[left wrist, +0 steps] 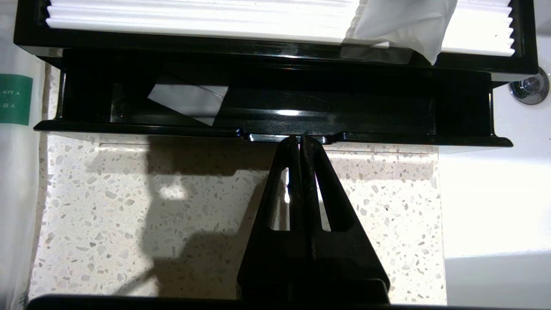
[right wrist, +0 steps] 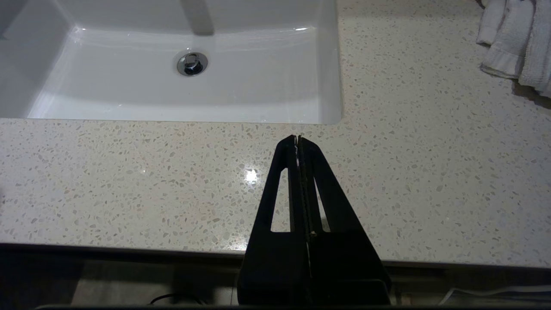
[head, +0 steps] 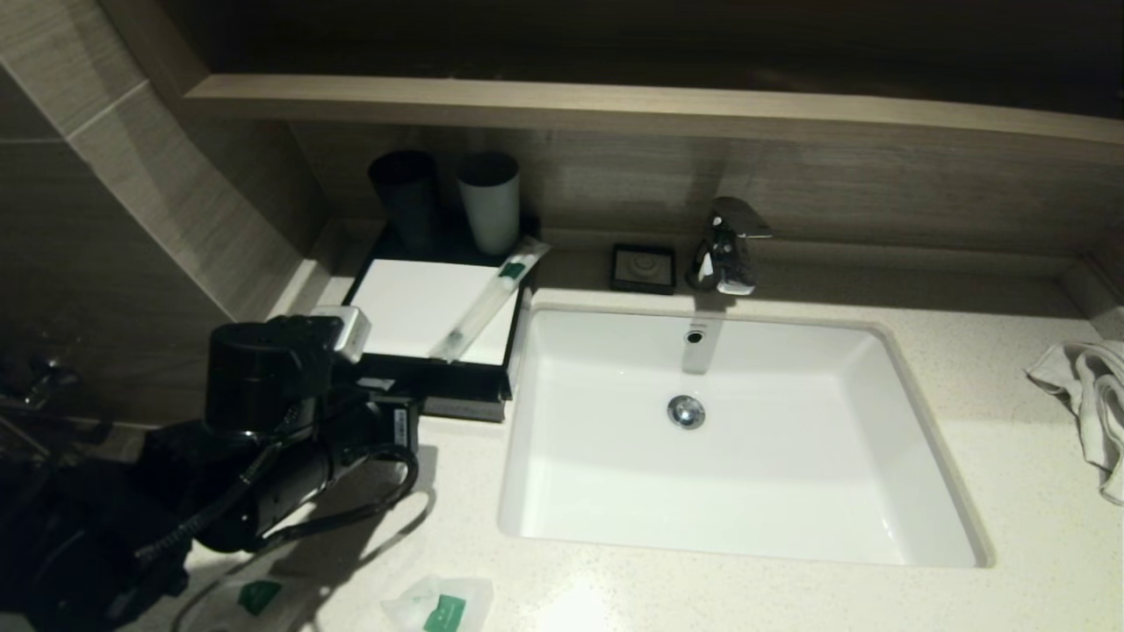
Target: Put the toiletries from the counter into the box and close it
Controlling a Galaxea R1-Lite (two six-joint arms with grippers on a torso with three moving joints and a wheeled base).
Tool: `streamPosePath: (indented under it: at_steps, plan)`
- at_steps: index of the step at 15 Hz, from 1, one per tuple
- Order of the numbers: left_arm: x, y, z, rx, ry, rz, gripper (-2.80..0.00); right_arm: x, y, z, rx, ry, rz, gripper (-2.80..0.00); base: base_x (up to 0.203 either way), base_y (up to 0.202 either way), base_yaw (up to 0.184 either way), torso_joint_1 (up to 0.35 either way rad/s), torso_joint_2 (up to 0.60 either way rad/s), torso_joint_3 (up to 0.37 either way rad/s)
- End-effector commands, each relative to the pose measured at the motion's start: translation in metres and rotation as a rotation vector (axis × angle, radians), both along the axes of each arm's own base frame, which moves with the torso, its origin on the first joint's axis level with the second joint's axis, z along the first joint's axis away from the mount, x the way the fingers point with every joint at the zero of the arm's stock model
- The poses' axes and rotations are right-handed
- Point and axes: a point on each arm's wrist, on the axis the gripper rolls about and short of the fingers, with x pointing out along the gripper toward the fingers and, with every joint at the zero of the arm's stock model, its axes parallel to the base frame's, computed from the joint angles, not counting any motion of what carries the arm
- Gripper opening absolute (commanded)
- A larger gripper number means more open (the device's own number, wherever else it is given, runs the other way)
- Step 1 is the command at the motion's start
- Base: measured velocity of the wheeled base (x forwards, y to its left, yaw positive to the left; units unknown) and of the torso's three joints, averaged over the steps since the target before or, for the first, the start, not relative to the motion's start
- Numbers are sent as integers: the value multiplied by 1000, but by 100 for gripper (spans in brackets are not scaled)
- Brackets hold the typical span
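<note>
The black box (head: 404, 307) with a white top stands at the back left of the counter (head: 1010, 456). One long packet (head: 487, 297) with a green band lies slanted across its top. Two clear pouches with green labels (head: 256, 596) (head: 441, 607) lie at the counter's front left. My left gripper (left wrist: 300, 138) is shut, its tips touching the front rim of the pulled-out drawer (left wrist: 387, 140). A pale flat item (left wrist: 187, 99) lies inside the drawer. Another translucent packet with a green label (left wrist: 15, 99) lies beside the box. My right gripper (right wrist: 297, 137) is shut and empty above the counter's front edge.
A white sink (head: 790, 491) is set in the counter right of the box, with a chrome tap (head: 727, 246) behind it. Two cups (head: 404, 197) (head: 488, 200) stand behind the box, next to a black soap dish (head: 644, 267). A white towel (head: 1093, 395) lies far right.
</note>
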Motion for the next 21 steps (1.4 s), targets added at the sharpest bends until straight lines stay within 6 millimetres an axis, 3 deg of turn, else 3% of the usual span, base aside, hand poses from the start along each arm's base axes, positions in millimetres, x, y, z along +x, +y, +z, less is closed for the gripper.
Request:
streamPosePath:
  at_steps: [1,21]
  plan:
    - [2,-1,0,-1,-2,2,-280,0,0,0,0,0,0,-280,0,0,0,0,0,0]
    - [10,-3,-4,-6,-3,34,-280,0,0,0,0,0,0,-280,0,0,0,0,0,0]
